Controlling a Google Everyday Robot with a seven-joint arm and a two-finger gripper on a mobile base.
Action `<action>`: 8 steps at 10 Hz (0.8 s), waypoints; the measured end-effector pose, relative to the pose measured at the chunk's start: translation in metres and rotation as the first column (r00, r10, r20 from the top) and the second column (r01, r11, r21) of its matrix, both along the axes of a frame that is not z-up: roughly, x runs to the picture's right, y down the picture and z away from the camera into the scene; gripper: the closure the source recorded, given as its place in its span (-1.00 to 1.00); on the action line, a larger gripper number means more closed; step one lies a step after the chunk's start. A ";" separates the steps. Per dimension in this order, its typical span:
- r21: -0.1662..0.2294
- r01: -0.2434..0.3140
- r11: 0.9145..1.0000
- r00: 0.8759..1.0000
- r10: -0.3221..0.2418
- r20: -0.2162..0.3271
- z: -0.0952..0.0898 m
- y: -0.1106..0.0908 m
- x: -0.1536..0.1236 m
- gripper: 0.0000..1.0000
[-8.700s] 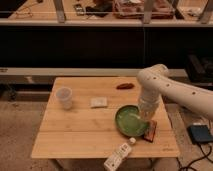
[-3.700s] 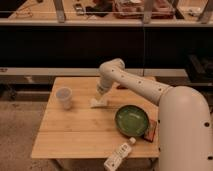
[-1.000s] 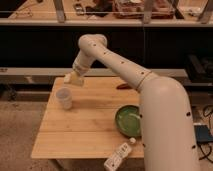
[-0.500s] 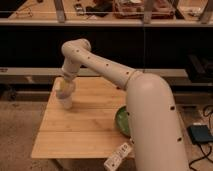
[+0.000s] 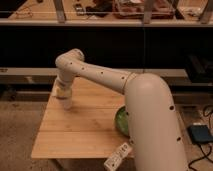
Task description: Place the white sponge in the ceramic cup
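Observation:
My gripper [image 5: 63,89] is at the far left of the wooden table [image 5: 82,131], right above the ceramic cup [image 5: 67,104]. The cup is a small pale tumbler standing upright near the table's left edge. The gripper is opening to let go of the white sponge [image 5: 62,93], a small off-white pad just over the cup's rim. The cup's opening is hidden by the sponge and gripper. My white arm stretches from the lower right across the table to the cup.
A green bowl [image 5: 120,120] sits right of the middle, mostly hidden behind my arm. A long white bottle [image 5: 119,157] lies at the front edge. Dark shelving runs behind the table. A cable and a blue box [image 5: 201,134] lie on the floor at right.
The gripper picked the sponge up from the table's middle, carried it left and has come down over the cup. In the last half second it lowered a little towards the rim.

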State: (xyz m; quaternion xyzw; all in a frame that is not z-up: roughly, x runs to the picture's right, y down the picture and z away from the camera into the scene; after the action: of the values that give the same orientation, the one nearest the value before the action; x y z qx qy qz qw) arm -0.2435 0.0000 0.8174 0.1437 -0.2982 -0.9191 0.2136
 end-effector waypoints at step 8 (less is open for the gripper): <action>-0.098 -0.050 0.994 0.998 0.053 0.019 -0.008 0.014 -0.007 -0.60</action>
State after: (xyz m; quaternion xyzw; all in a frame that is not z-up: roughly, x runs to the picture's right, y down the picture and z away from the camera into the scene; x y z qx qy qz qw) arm -0.2507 0.0137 0.8098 0.1508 -0.3412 -0.8960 0.2408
